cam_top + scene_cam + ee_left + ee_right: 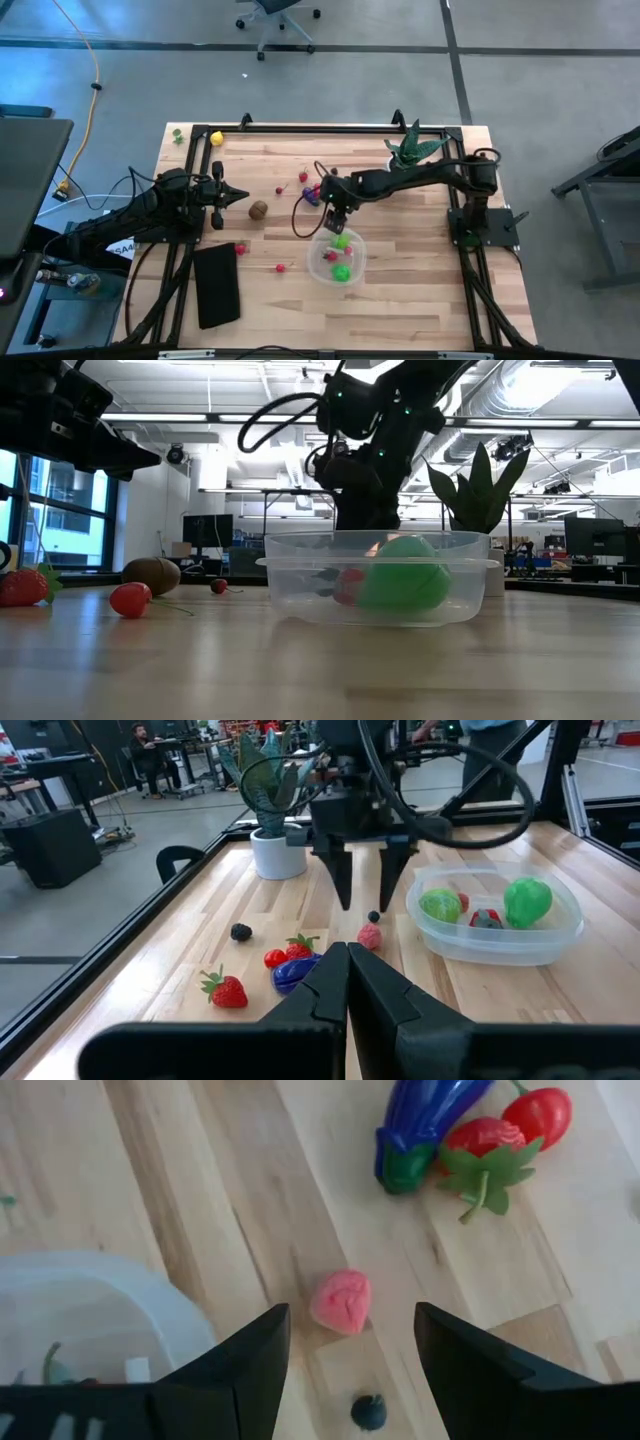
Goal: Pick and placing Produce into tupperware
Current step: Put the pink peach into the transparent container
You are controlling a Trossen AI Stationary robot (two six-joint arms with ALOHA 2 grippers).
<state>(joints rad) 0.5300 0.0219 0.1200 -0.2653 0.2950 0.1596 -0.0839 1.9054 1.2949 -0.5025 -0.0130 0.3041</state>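
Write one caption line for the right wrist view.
Open right gripper hovers above small pink raspberry-like piece beside clear round plastic container.

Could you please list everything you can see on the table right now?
tupperware: one, clear, front centre
green produce: two, inside the tupperware with small red pieces
raspberry: one, pink, on the wood beside the tupperware
eggplant: one, purple, mid-table
strawberries: at least two, red, by the eggplant
blueberry: one, dark, near the raspberry
blackberry: one, dark, behind the eggplant
kiwi: one, brown, left of centre
yellow piece: one, back left
plant: one, green, white pot, back right
black rectangle: one, front left
left gripper: shut, near the kiwi
right gripper: open, above the raspberry
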